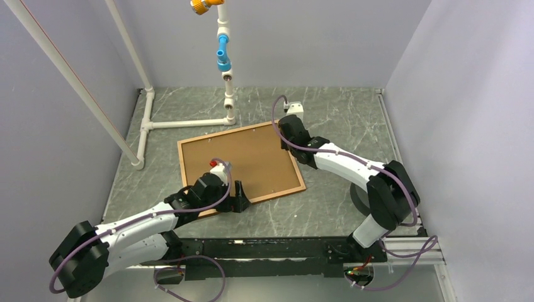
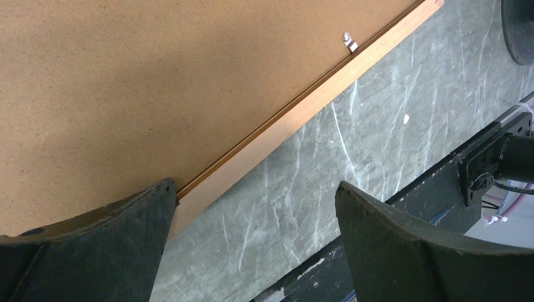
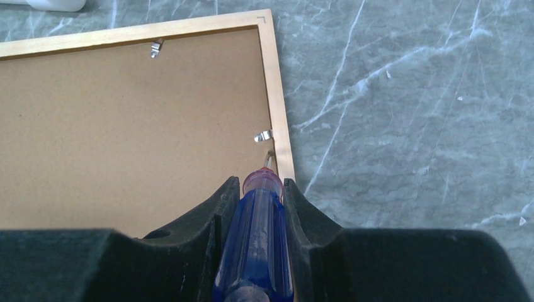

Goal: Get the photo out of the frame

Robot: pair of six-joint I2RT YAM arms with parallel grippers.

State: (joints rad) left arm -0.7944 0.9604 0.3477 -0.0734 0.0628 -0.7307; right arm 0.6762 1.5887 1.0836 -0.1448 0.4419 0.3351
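The frame (image 1: 227,133) lies face down on the grey table, so the brown backing board (image 1: 252,157) shows and the photo is hidden under it. My left gripper (image 1: 234,200) is open at the frame's near edge. In the left wrist view its left finger (image 2: 113,251) overlaps the wooden border (image 2: 302,107), and a metal clip (image 2: 348,41) sits farther along. My right gripper (image 1: 284,133) is over the frame's far right corner, shut on a blue screwdriver (image 3: 257,233). The screwdriver's tip sits just below a metal clip (image 3: 264,135) on the frame's right border (image 3: 277,94).
A white pipe structure (image 1: 182,123) stands behind the frame, its upright (image 1: 223,56) carrying blue and orange fittings. A slanted white pipe (image 1: 75,88) runs along the left. A black rail (image 1: 264,248) lines the near table edge. Another clip (image 3: 155,48) sits on the frame's far border.
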